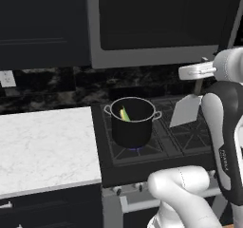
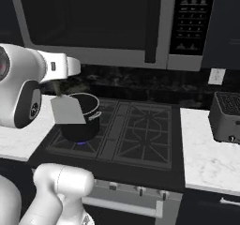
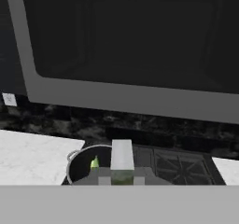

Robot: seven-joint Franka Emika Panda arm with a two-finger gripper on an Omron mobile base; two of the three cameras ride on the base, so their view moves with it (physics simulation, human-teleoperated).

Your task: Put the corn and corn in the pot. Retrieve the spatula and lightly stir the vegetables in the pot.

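Corn, a yellow cob with green husk, lay inside the deep black stockpot; jaws were clamped on the grey flat-bladed spatula beside it.

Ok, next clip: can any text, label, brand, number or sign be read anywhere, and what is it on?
No text can be read as words.
Microwave control panel: rows of small pale marks, too small and blurred to read.
Robot arm housing: a small vertical marking, blurred and unreadable.
Toaster, pot, spatula and wall outlet: no lettering visible.
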